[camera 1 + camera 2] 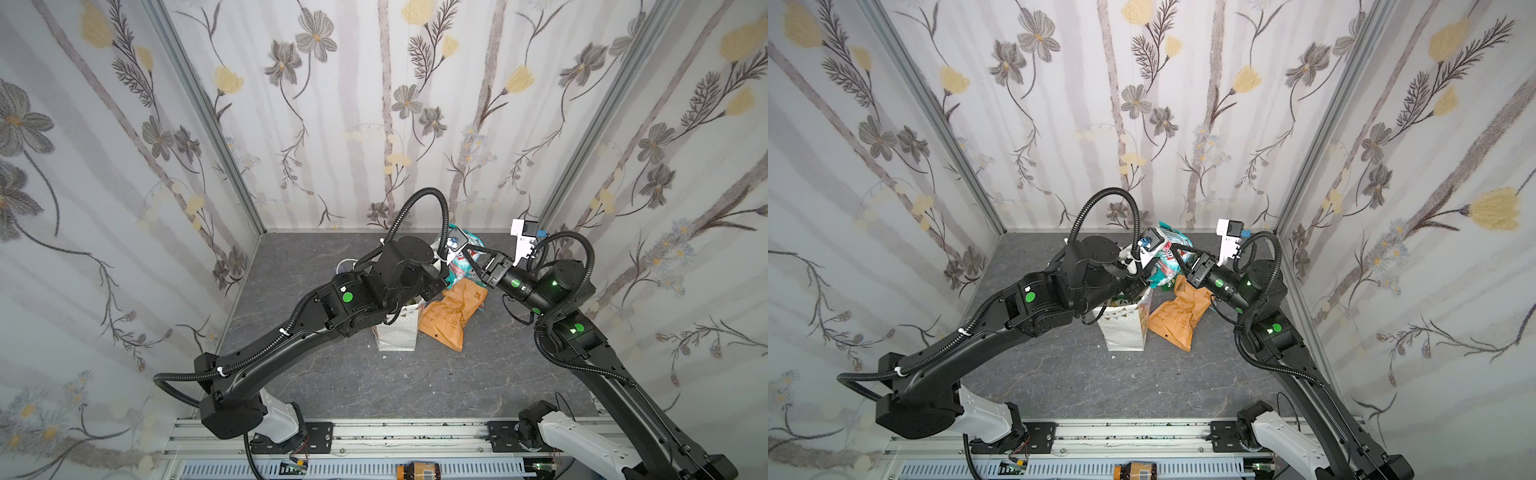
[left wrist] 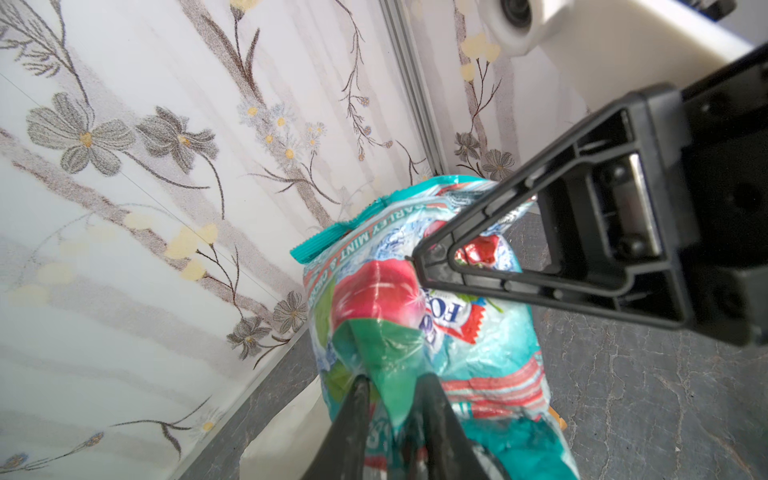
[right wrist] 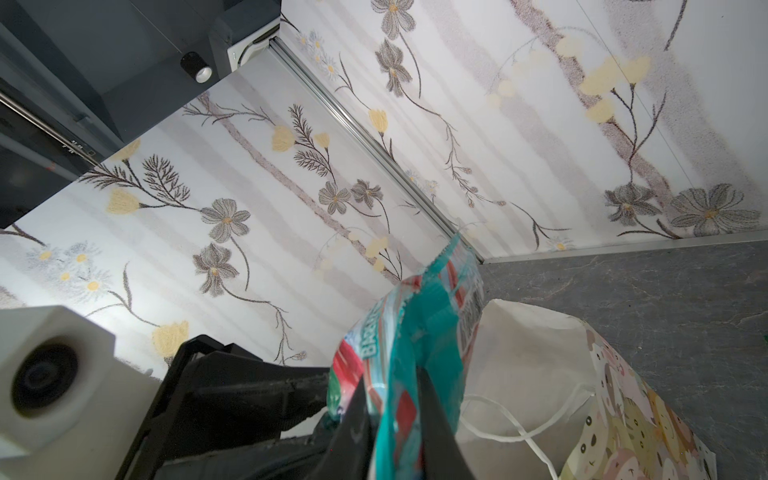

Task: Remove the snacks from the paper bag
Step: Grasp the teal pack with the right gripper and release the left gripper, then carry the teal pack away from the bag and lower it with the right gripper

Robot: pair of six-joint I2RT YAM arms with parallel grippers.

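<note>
We are mid-handover: one snack is out of the paper bag (image 1: 399, 332) and sits between the two arms. The teal packet (image 2: 415, 332), lettered FOX'S, hangs in the air above and just behind the bag's mouth, clear of the table (image 1: 332, 374).

The left gripper (image 2: 395, 386) straddles a crumpled fold of the packet. Its fingers lie on either side of the foil with some gap, and we cannot tell whether they pinch it or sit slack. The right gripper (image 3: 392, 374) is closed on the packet from the right arm's side. In the left wrist view its tips meet on the printed face, so we read that as a real grip.

The orange pouch (image 1: 453, 316) lies on the table just beside the upright bag, so we judge that one done. The left arm covers the bag's mouth in both top views, so we cannot see whether more snacks wait inside.

The next move, as we judge it, calls for the left gripper to let go fully before the right one pulls — otherwise the thin foil is stretched between them. The right arm can then carry the packet to bare table near the pouch and set it down, freeing the left arm to reach into the bag.
</note>
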